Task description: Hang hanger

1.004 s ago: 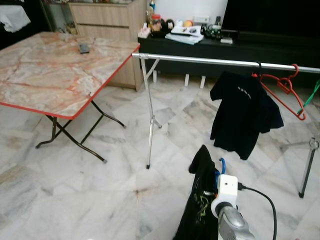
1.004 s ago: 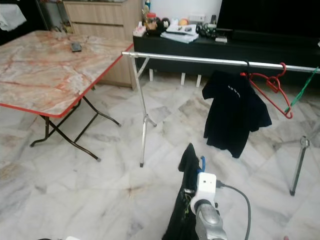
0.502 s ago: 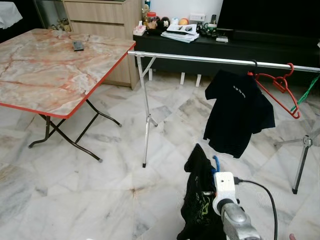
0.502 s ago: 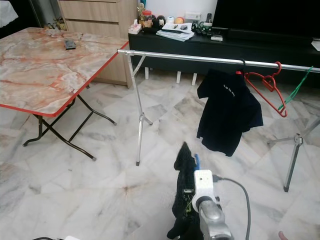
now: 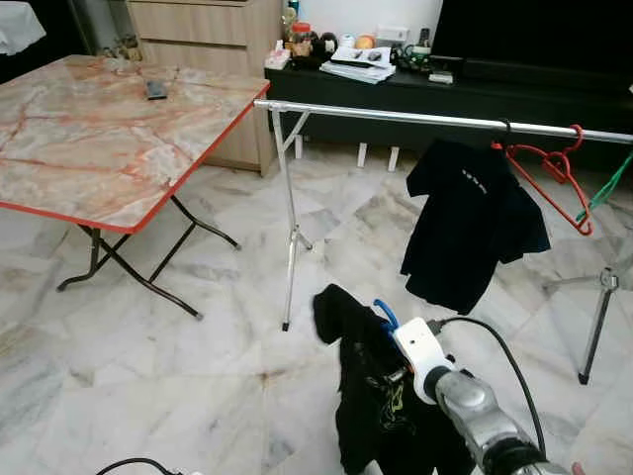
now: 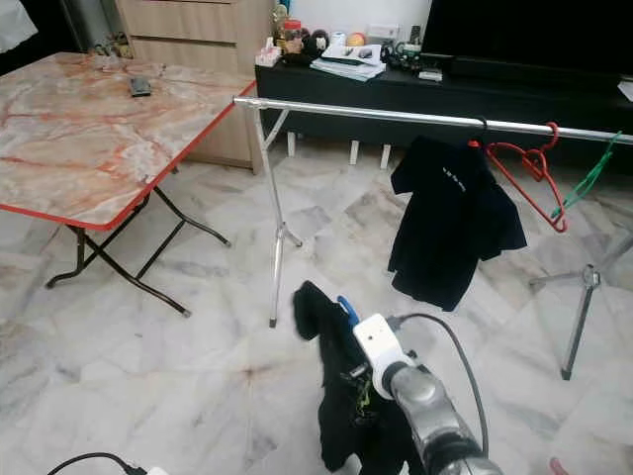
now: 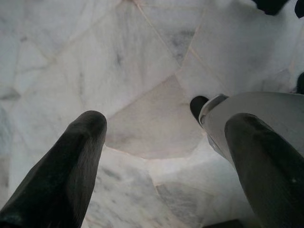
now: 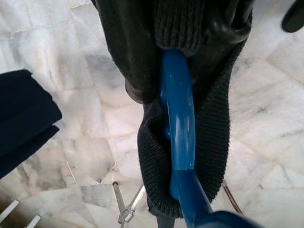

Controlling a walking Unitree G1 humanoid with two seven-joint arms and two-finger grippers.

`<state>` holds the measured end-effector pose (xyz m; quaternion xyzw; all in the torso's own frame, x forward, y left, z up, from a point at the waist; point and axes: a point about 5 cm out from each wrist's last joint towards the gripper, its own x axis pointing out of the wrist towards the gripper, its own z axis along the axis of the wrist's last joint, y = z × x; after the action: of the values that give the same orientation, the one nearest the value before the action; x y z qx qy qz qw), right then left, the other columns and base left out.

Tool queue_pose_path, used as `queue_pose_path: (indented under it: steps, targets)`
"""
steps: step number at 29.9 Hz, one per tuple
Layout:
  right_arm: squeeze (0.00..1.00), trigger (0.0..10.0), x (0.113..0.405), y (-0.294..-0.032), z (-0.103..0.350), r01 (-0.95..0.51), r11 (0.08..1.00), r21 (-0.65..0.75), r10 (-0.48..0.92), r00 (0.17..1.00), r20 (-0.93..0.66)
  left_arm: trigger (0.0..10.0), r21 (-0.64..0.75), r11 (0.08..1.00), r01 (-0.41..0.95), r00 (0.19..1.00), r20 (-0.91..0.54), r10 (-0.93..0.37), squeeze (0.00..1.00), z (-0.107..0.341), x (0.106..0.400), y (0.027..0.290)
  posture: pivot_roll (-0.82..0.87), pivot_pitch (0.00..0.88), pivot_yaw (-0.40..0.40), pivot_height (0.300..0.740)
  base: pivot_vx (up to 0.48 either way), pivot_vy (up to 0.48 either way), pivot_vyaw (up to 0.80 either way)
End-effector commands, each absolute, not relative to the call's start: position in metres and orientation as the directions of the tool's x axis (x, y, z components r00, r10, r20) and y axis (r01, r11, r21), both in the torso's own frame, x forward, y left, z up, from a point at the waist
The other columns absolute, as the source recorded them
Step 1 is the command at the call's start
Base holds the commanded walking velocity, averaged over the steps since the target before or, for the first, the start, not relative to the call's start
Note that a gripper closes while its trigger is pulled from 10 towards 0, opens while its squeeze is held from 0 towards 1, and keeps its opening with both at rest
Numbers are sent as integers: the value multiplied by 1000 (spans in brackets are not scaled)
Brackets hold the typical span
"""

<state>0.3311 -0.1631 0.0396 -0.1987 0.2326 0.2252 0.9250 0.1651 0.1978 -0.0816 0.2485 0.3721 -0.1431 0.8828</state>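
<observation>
Blue hanger (image 8: 178,142), one, carrying one black garment (image 5: 381,406), is clamped in the right gripper (image 5: 391,361) low before the silver rail (image 5: 396,116). On that rail hang one dark shirt (image 5: 470,223) with unreadable white lettering, one red hanger (image 5: 554,173) and one green hanger (image 5: 611,188). The left gripper (image 7: 166,142) hangs with fingers apart over the floor.

Hanging black shirt (image 5: 473,223): we see a small white chest print, too small to read.
Held black garment (image 5: 381,406): we note a yellow-green graphic; no letters can be made out.
Papers on the dark cabinet (image 5: 362,61): we find printed matter, illegible.
Readable text overall: we found none.
</observation>
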Motion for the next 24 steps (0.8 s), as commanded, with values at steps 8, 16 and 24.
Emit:
queue_pose_path:
  steps: [8,16,24]
  targets:
    - [0,10000,331,-159,39,-533,803,-266,339,777,-531,10000,440,835,330,845,-531,-54,0,-34,230,224,106,79,-38,740,0,0,0]
    - [0,10000,330,-156,39,-581,772,-259,381,749,-542,10000,420,868,266,877,-480,-37,0,-26,235,229,103,80,-37,740,0,0,0]
    - [0,10000,331,-160,47,-751,576,-322,464,625,-628,10000,441,731,521,820,-496,-286,0,-10,246,220,106,78,-39,740,0,0,0]
